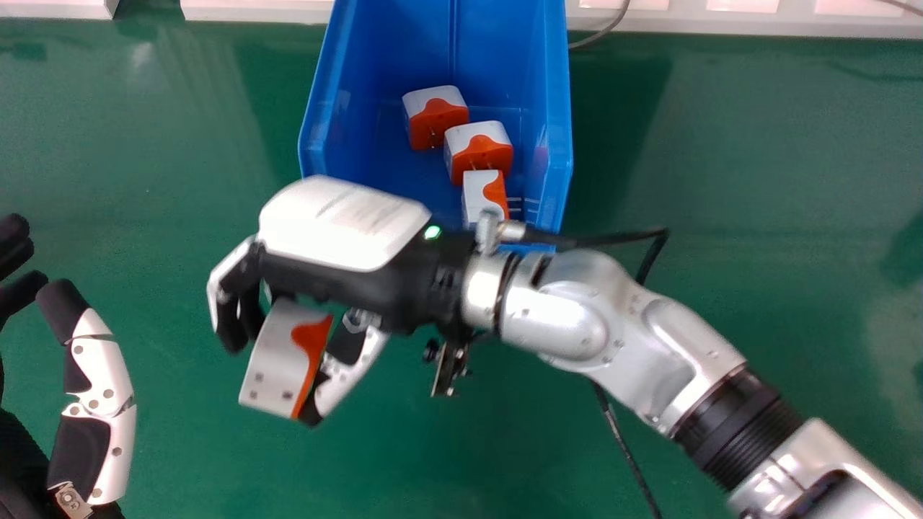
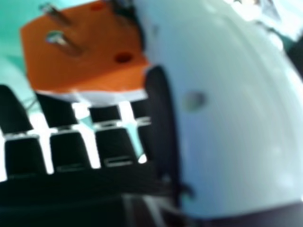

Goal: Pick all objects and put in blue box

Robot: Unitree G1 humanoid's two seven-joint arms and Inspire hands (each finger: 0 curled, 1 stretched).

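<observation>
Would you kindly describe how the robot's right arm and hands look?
The right arm is silver, with rounded joint housings, a ribbed black band and a black cable. The right hand is black and white, with a smooth white back shell and a small green light beside it. The left hand has black fingers and a white thumb with black pads.

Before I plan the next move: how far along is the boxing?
Done: three adapters sit inside the box. In hand: a fourth adapter, gripped by the right hand outside the box, over the table. Left: at least placing that one in the box. Whether more wait out of view, I can't tell.
</observation>
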